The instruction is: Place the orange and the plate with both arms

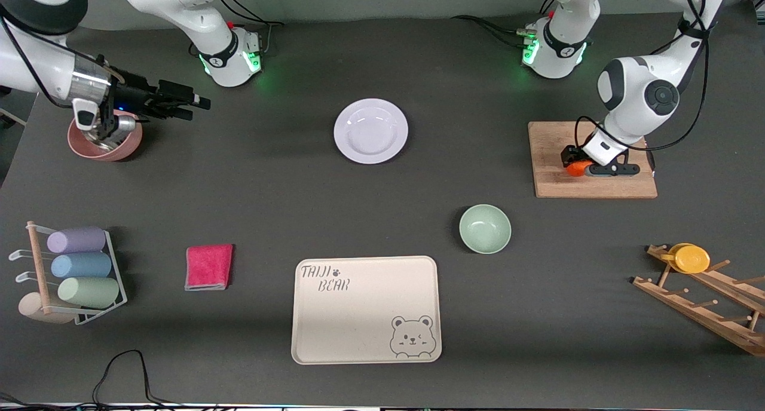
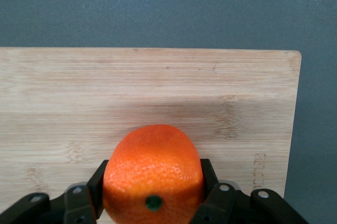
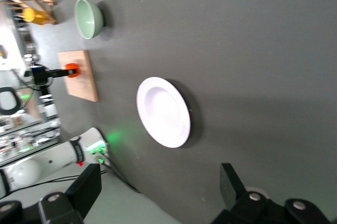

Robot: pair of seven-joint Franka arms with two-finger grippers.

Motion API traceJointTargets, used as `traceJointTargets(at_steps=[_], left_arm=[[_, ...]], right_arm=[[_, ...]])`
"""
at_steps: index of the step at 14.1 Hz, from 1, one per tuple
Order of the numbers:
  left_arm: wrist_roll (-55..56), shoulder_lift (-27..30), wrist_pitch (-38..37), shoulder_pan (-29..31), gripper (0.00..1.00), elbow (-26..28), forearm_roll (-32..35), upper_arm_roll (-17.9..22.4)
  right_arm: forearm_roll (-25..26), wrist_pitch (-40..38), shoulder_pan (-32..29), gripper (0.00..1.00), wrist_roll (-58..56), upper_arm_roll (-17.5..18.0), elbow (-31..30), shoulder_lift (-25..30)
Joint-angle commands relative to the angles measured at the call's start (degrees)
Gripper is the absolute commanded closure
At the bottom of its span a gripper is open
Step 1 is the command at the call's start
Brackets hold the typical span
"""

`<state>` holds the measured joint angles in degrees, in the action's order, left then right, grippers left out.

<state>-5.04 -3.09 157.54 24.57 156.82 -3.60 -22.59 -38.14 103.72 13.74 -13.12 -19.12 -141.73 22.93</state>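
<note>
Orange (image 1: 577, 168) mostly hidden under left gripper (image 1: 572, 163) in front view; only sliver shows. Left wrist view: orange bottom cut by frame edge, fingers (image 2: 215, 195) partly cropped, cutting board (image 2: 158, 92) runs off frame. Right gripper (image 1: 200, 103) fingers (image 3: 84, 187) cropped in right wrist view. Pink bowl (image 1: 128, 148) contents blocked by right arm.

robot lab: two bench-mounted arms (image 1: 633, 94)

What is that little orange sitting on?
The orange rests on a wooden cutting board, with the left end effector closed around its sides. The board patch directly beneath the fruit is hidden.
</note>
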Motion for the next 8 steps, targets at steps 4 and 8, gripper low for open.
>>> traceJointTargets(at_steps=[4, 8], left_arm=[[3.44, 13.18, -20.54, -1.53, 0.82, -5.28, -0.88, -0.43], [15.82, 20.04, -37.28, -12.14, 0.82, -13.20, -9.03, -0.70]], right_arm=[[-18.78, 1.49, 0.41, 0.00, -24.37, -4.26, -9.42, -8.23], [-27.50, 0.88, 0.41, 0.00, -40.37, -4.35, -11.46, -19.12]])
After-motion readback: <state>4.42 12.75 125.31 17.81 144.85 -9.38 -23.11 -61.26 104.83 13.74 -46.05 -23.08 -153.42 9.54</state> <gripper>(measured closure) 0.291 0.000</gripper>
